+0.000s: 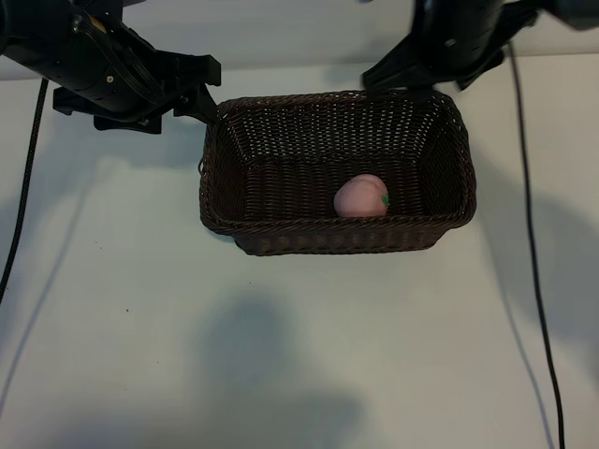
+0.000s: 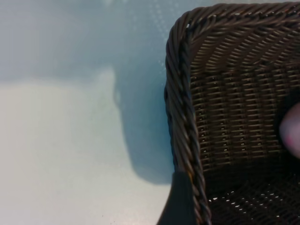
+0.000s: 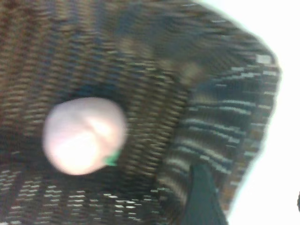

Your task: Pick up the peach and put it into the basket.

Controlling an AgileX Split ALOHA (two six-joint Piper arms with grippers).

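Note:
The pale-pink peach [image 1: 360, 196] lies loose on the floor of the dark-brown wicker basket [image 1: 211, 178], against its near wall and right of the middle. My right gripper [image 1: 404, 77] hovers over the basket's far rim, open and holding nothing. In the right wrist view the peach [image 3: 84, 136] rests on the weave, well apart from the one dark finger [image 3: 202, 197] that shows. My left gripper [image 1: 213, 91] stands open beside the basket's far left corner. In the left wrist view one finger [image 2: 180, 201] sits by the braided rim [image 2: 183, 117], and the peach's edge [image 2: 293, 129] just shows.
The basket stands on a white table [image 1: 299, 355]. Black cables [image 1: 533, 243] run down the table at the far right and along the left edge [image 1: 19, 224]. Both arms' dark bodies fill the back corners.

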